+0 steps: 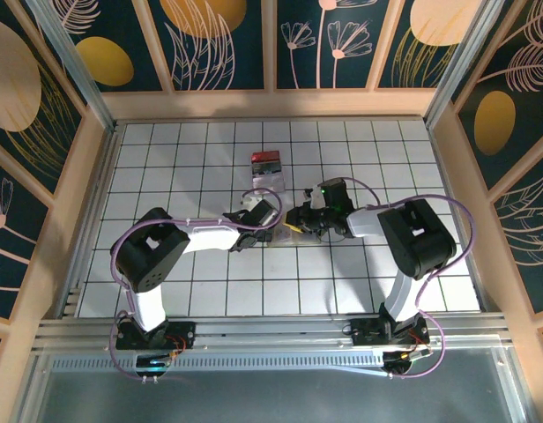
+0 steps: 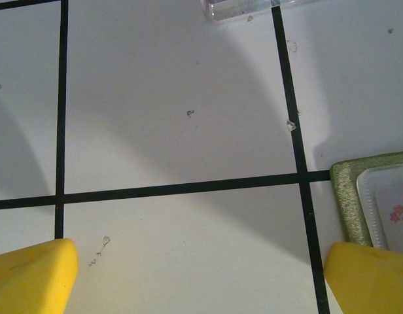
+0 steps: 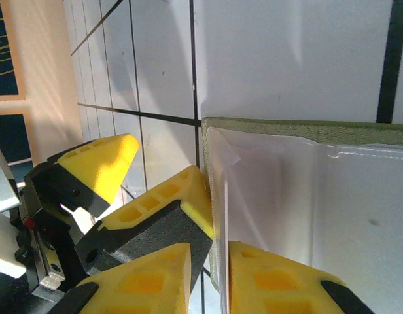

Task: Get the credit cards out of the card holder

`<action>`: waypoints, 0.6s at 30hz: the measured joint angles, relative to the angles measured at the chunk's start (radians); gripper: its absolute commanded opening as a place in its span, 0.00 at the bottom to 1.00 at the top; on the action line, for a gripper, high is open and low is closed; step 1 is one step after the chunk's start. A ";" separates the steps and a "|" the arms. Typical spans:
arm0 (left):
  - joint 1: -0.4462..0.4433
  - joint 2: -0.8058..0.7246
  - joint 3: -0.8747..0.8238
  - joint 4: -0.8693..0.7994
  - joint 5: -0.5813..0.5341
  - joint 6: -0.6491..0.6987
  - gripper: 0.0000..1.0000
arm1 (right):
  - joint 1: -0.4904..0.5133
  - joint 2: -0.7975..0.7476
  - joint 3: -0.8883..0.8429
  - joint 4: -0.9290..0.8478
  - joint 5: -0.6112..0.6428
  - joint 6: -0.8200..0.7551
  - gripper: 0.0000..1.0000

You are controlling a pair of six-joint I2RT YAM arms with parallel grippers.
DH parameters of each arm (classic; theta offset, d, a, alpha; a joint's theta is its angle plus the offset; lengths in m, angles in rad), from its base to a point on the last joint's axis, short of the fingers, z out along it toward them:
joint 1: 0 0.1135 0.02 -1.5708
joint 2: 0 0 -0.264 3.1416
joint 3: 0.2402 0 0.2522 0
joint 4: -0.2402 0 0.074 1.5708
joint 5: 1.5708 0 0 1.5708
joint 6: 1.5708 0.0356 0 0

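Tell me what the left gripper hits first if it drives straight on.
Most likely the bare table: nothing lies between the fingers of the open left gripper. The card holder sits just off to one side and might get brushed; depth is unclear.

Left gripper [image 2: 201,275] gapes wide, right gripper [image 3: 218,268] part open

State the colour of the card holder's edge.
Olive green; the card holder edge shows best in the left wrist view.

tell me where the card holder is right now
The card holder, open in the right wrist view, lies near the middle of the table, its edge between the right gripper's fingers, the open left gripper just to its left.
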 measured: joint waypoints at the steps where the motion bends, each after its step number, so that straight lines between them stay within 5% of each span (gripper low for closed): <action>1: 0.000 0.001 0.001 -0.001 0.000 0.000 0.99 | -0.002 -0.001 0.000 0.001 0.000 0.000 0.21; 18: 0.000 0.005 0.005 -0.003 -0.001 -0.004 0.99 | -0.034 -0.020 -0.024 0.007 -0.011 0.000 0.17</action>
